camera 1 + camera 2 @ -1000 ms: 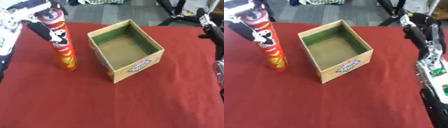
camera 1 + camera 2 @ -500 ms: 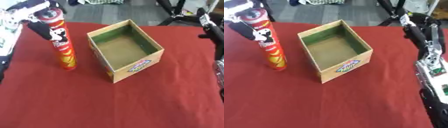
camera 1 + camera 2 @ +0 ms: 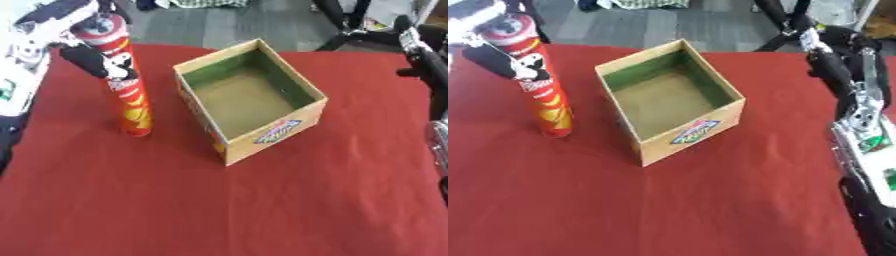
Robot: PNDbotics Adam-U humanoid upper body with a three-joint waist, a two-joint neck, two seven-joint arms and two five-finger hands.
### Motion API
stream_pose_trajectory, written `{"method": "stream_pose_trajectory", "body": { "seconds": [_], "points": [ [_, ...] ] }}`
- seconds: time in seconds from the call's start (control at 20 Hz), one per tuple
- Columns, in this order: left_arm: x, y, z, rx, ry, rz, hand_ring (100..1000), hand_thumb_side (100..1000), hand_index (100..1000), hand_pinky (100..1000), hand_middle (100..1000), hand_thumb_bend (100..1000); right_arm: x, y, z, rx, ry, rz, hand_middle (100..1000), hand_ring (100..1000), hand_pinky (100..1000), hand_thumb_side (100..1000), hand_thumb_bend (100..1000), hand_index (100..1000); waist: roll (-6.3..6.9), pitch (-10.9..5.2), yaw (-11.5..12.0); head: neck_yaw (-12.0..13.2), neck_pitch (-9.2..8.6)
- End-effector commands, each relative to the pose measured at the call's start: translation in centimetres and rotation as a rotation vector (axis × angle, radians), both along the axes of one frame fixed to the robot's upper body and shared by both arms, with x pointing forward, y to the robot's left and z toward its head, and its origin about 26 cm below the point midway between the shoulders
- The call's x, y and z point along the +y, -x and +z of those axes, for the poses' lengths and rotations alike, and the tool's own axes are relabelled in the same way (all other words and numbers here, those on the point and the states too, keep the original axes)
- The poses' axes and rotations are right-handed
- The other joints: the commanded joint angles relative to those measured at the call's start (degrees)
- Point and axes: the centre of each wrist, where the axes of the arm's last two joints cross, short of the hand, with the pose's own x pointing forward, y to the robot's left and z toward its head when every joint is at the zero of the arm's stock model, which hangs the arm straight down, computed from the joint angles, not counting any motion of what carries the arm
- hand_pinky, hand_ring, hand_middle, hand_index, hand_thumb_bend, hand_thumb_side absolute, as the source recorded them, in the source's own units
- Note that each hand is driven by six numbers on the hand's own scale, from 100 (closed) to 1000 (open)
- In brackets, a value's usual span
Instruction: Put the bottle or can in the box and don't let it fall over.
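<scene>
The tall red can (image 3: 123,82) stood upright on the red tablecloth (image 3: 219,200), just to the left of the open cardboard box (image 3: 248,100) and apart from it. The left hand (image 3: 74,35) was closed around the can's top end, a dark finger or thumb lying across the upper part of the label; the base appeared to rest on the cloth, though a slight lift could not be ruled out. The can leaned a little, its top toward the far edge.

The step in hand appeared to be the lift and transfer. Done well, it would raise the can straight up until its base clears the near-left wall of the box, carry it rightward with the long axis kept vertical, and lower it onto the middle of the bare box floor before the hand opens. Because the grip sat high on a tall, narrow body, any swing at the base would likely tip it on release; a slow descent and a flat landing seemed advisable.

The box sat askew on the table, one corner toward the viewer, a coloured logo (image 3: 278,131) on its front-right face, and held nothing. Its wall stood directly in the path. The right arm (image 3: 859,100) rose along the right edge; its hand was empty, though whether it was open or closed could not be told. Beyond the table lay grey floor (image 3: 210,25) and dark equipment (image 3: 350,20), well apart from the work.
</scene>
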Motion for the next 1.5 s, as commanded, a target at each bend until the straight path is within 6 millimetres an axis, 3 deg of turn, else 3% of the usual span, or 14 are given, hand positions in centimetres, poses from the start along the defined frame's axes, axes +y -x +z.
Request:
{"method": "stream_pose_trajectory", "body": {
  "seconds": [0.05, 0.3, 0.35, 0.4, 0.7, 0.95, 1.25, 1.5],
  "points": [
    [0.2, 0.4, 1.2, -0.058, -0.02, 0.006, 100, 100, 107, 254, 100, 388, -0.2, 0.3, 1.2, -0.042, 0.008, -0.003, 857, 765, 583, 486, 445, 772, 0.12, -0.82, 0.0, -0.4, 0.0],
    [-0.1, 1.2, 3.0, -0.136, 0.003, -0.001, 100, 100, 107, 245, 100, 398, -0.1, 0.3, 1.3, -0.044, 0.01, -0.003, 855, 764, 583, 484, 448, 772, 0.15, -0.95, 0.0, -0.5, 0.13],
    [-0.2, 1.4, 3.5, -0.156, 0.014, -0.002, 100, 100, 107, 243, 100, 226, -0.1, 0.3, 1.3, -0.045, 0.01, -0.004, 855, 764, 583, 496, 456, 772, 0.14, -0.97, 0.0, -0.5, 0.18],
    [-0.4, 1.7, 4.1, -0.178, 0.017, -0.004, 100, 100, 107, 241, 100, 405, -0.1, 0.3, 1.3, -0.046, 0.01, -0.005, 854, 764, 583, 484, 448, 772, 0.13, -1.02, 0.0, -0.5, 0.29],
    [-2.2, 3.4, 6.8, -0.266, 0.075, -0.053, 100, 100, 106, 235, 100, 421, -0.1, 0.3, 1.4, -0.048, 0.01, -0.005, 853, 765, 583, 484, 447, 772, -0.04, -1.29, 0.0, -0.4, 0.91],
    [-5.4, 5.1, 8.3, -0.34, 0.131, -0.146, 100, 100, 106, 227, 100, 413, 0.1, 0.2, 1.4, -0.048, 0.005, -0.003, 854, 766, 583, 484, 448, 773, -0.23, -1.38, -0.2, 0.0, 1.32],
    [-7.5, 5.9, 8.1, -0.34, 0.116, -0.217, 100, 100, 107, 227, 100, 394, 0.1, 0.2, 1.5, -0.05, -0.001, -0.009, 860, 769, 584, 482, 456, 773, -0.15, -1.45, -0.4, -1.1, 1.66],
    [-8.8, 6.4, 8.0, -0.348, 0.113, -0.256, 100, 100, 108, 225, 101, 378, 0.3, 0.1, 1.5, -0.054, -0.012, -0.008, 860, 768, 584, 483, 456, 773, -0.05, -1.47, -1.0, -2.1, 0.89]
  ]
}}
